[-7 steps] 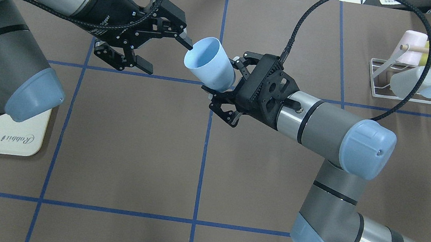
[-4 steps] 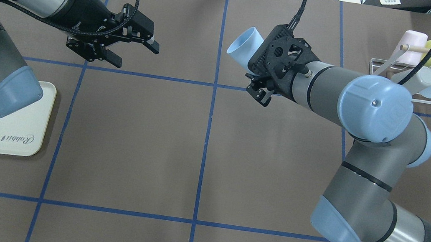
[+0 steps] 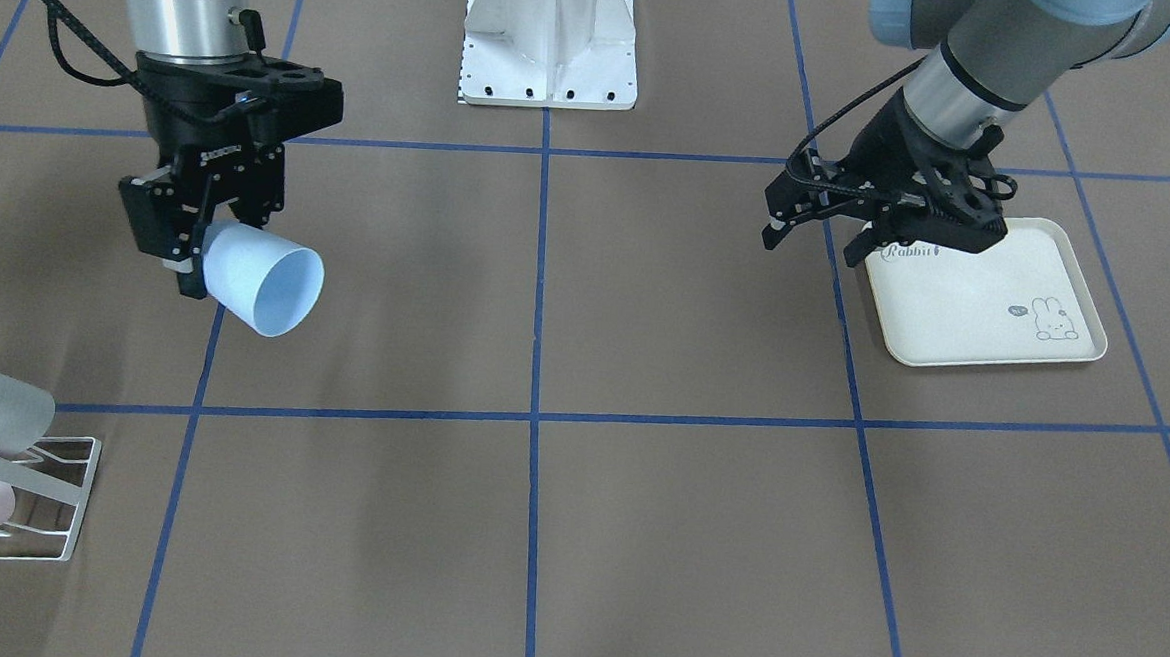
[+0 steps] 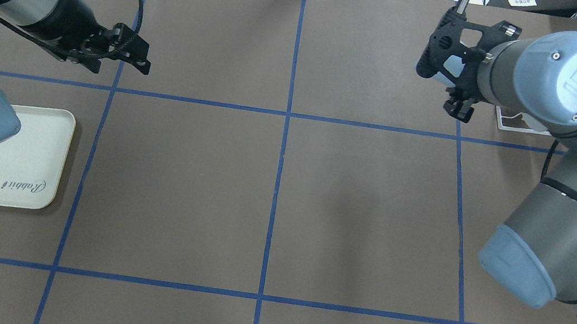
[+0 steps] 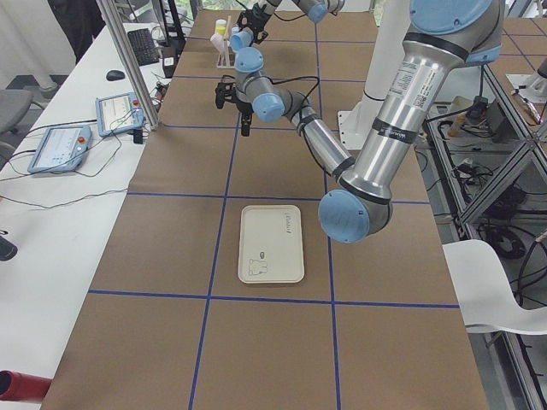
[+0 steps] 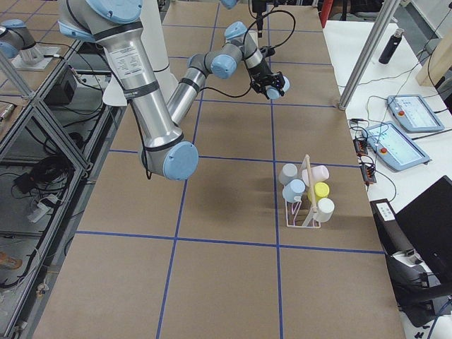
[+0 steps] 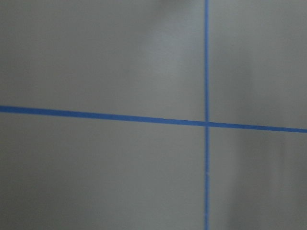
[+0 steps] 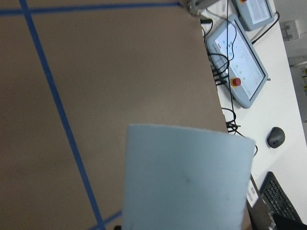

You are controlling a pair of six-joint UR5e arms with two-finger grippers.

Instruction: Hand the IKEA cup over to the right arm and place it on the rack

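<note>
Brown surface (image 3: 634, 531) w/ blue tape grid; right tool (image 3: 191, 266) pinches the light-blue IKEA cup (image 3: 265, 279) by its base, cup sideways in the air, apart from the rack (image 3: 45, 501); left tool (image 3: 812, 245) spread, empty. Handover looks done; next: carry cup to rack, slot it among the cups (image 6: 314, 191) there

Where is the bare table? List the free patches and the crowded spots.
Free: the middle squares of the table, between the tray and the rack. The tray itself is also bare. Crowded: the rack, loaded with cups, with the right hand holding the blue cup nearby.
</note>
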